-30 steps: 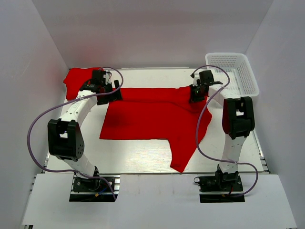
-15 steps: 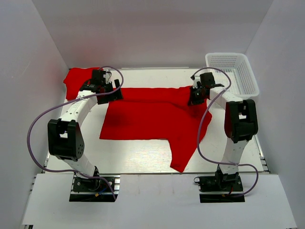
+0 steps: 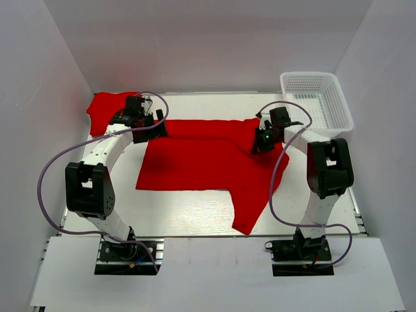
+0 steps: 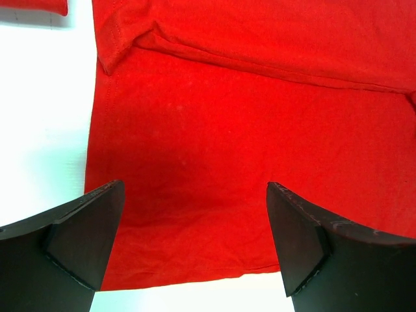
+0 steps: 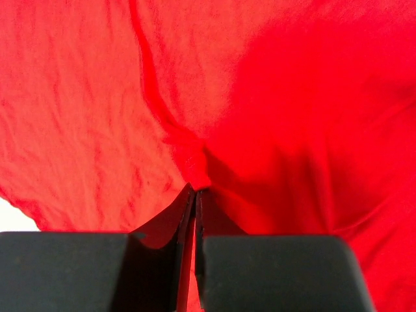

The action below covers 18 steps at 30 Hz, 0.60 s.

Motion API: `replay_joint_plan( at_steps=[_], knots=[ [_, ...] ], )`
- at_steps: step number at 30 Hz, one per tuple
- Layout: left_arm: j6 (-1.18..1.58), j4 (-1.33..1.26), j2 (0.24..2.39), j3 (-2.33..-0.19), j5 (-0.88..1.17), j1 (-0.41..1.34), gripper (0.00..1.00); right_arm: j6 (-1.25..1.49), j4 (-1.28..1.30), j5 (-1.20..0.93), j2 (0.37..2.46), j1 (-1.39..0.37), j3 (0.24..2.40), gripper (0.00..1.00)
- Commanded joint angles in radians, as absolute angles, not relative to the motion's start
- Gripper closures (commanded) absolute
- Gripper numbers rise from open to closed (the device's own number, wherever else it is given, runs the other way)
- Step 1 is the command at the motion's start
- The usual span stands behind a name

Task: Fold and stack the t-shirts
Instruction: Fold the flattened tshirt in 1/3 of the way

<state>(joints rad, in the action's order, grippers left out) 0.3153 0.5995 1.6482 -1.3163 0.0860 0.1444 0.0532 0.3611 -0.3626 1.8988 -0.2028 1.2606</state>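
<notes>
A white plastic mesh basket (image 3: 342, 104) stands at the far right corner of the counter (image 3: 188, 209), its long side along the right wall. The counter is white and smooth. In the left wrist view a bare strip of it (image 4: 45, 117) shows on the left, and in the right wrist view only a small white patch (image 5: 9, 212) shows low on the left. Plain pale walls (image 3: 195, 45) close the counter on the left, the back and the right. A white board (image 3: 208, 273) runs along the near edge.
</notes>
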Motion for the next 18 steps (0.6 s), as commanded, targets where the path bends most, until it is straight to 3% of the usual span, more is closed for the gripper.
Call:
replay_joint_plan(
  at_steps=[1, 6, 7, 8, 18],
  knots=[
    [0.318, 0.591, 1.638, -1.305, 0.077, 0.147, 0.0, 0.057, 0.354, -0.416, 1.819, -0.218, 1.218, 0.93],
    [0.318, 0.591, 1.638, -1.305, 0.077, 0.147, 0.0, 0.061, 0.35, -0.498, 1.781, -0.236, 1.16, 0.55],
    [0.318, 0.591, 1.638, -1.305, 0.077, 0.147, 0.0, 0.054, 0.35, -0.511, 1.766, -0.239, 1.155, 0.38],
    [0.318, 0.591, 1.638, -1.305, 0.077, 0.147, 0.0, 0.052, 0.351, -0.544, 1.764, -0.244, 1.152, 0.1],
    [0.336, 0.601, 1.6, -1.264, 0.035, 0.147, 0.0, 0.129, 0.325, -0.425, 1.697, -0.233, 1.18, 0.09]
  ],
)
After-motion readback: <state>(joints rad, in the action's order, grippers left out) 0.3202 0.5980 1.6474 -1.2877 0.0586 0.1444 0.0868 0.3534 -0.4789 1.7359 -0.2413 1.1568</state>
